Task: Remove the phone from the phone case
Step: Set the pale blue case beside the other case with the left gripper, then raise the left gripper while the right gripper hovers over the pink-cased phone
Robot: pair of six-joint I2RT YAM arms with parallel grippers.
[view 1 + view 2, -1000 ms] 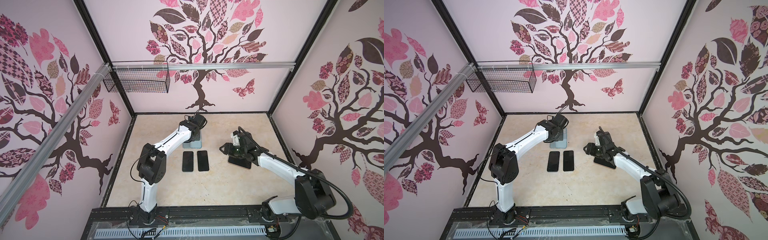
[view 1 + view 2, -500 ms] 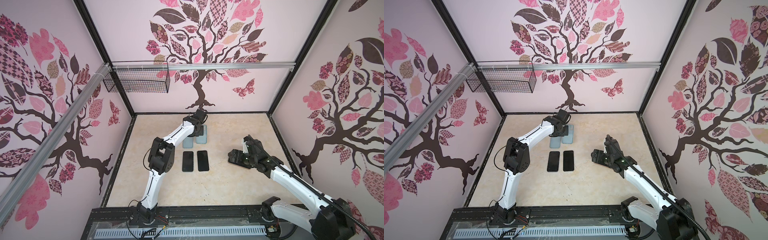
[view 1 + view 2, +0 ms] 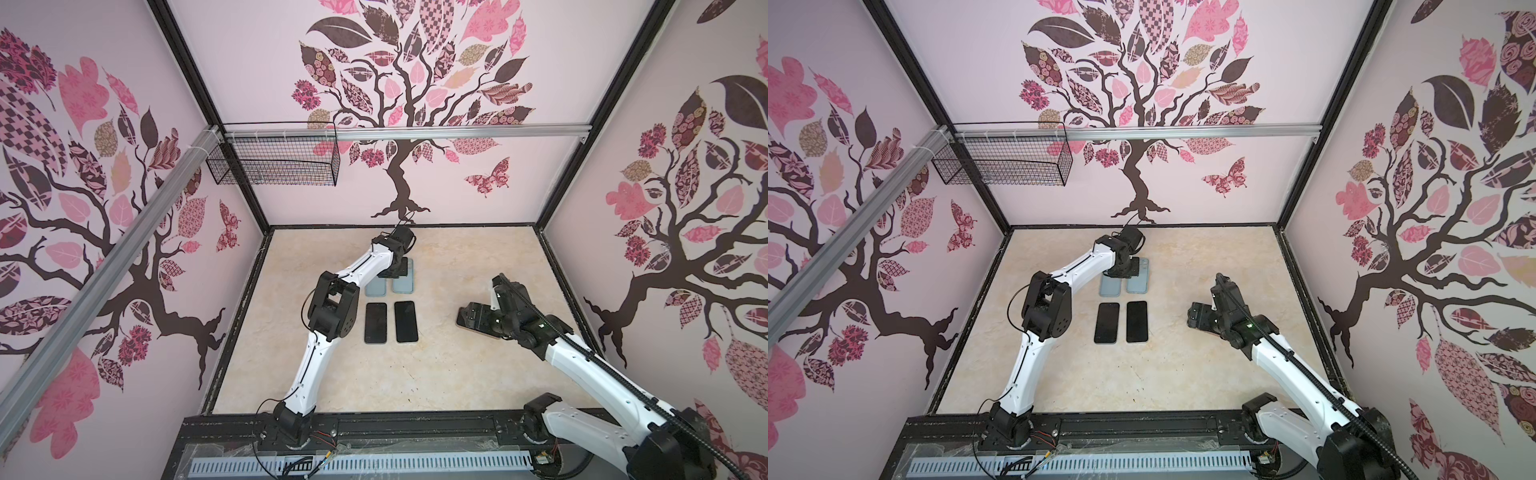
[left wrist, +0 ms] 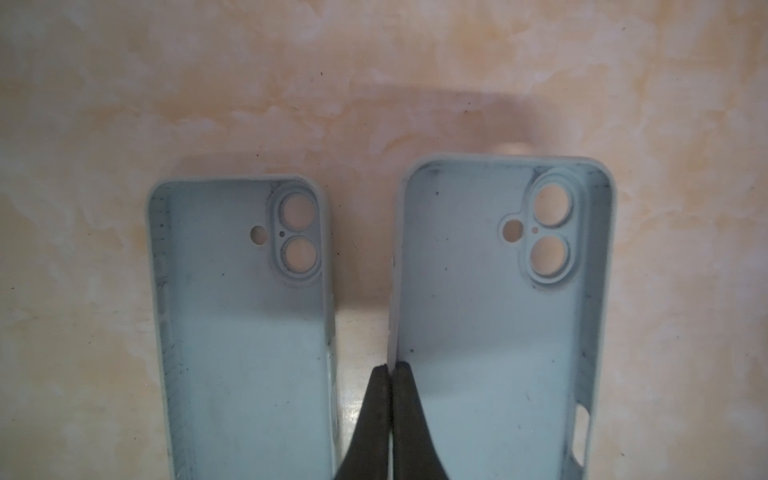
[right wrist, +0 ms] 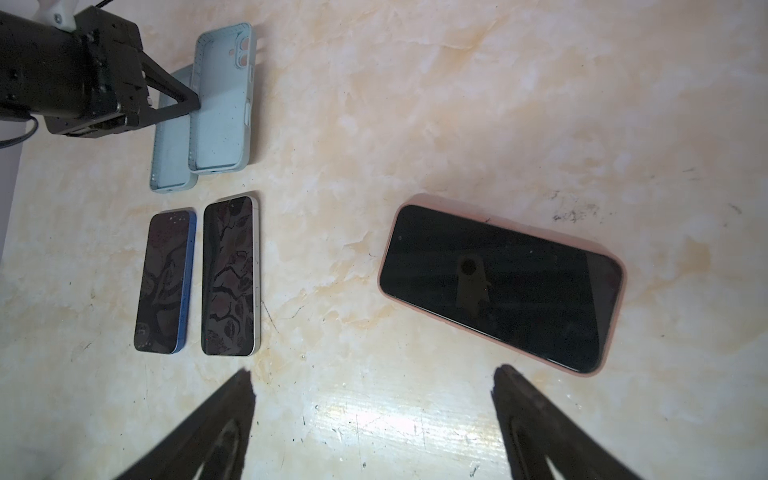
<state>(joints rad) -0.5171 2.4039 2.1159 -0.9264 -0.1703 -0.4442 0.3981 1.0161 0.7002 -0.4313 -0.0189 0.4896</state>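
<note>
The left tool is fully closed, its two dark fingers pinched on the side wall of a pale blue case, which sits open side up with its camera cut-outs at the far end. In the right wrist view this case looks raised, its edge overlapping the second pale blue case, which lies flat just beside it on the worktop. The right tool is spread wide and grips nothing; its fingertips hang above bare worktop. Close to them lies the phone, screen up and dark, seated in its pink case and flat on the worktop on the right side. In both top views this tool covers most of it. Near the centre of the worktop, between the two arms and just nearer than the pale blue cases, a blue-edged phone and a silver-edged phone lie side by side, screens up, without cases.
</note>
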